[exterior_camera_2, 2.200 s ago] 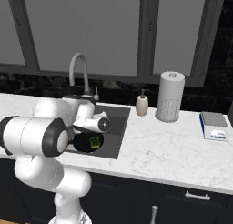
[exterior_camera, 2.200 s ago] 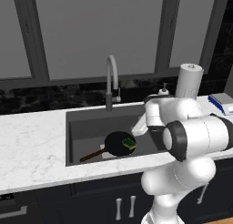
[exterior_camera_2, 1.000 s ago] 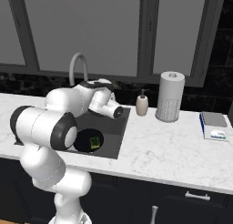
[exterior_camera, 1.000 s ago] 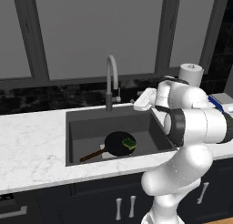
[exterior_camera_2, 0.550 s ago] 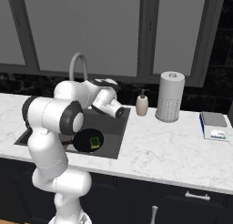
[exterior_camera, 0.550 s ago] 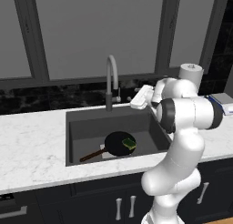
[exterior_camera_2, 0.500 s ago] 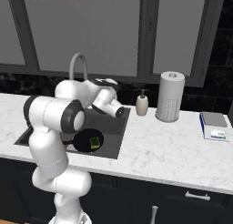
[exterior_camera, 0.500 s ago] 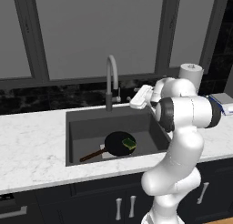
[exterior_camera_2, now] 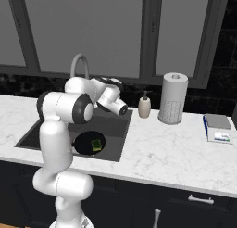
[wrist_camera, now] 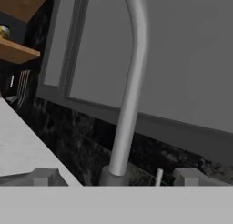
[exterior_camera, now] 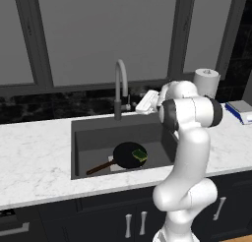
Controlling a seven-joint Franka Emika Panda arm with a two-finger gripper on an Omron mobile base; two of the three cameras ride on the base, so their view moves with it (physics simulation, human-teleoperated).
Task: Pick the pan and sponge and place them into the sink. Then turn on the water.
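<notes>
Status: compared with the views of two seconds ago, the arm has risen out of the basin and swung toward the back wall. The gripper (exterior_camera: 138,107) now sits level with the faucet base, fingers spread wide and empty. This indicates that both placement steps are complete and the water step is in hand.

Nearest item: the pan (exterior_camera: 129,154) lies flat on the floor of the sink (exterior_camera: 93,137), toward its right half, with the wooden handle pointing left and toward the front wall. The sponge (exterior_camera: 140,155) rests inside the pan, green face up, against its right rim.

Farther back: the gooseneck faucet (wrist_camera: 129,89) stands upright at the rear edge. In the hand view, its thin side lever (wrist_camera: 159,176) rises between the finger tips (wrist_camera: 44,177). No stream leaves the spout.
</notes>
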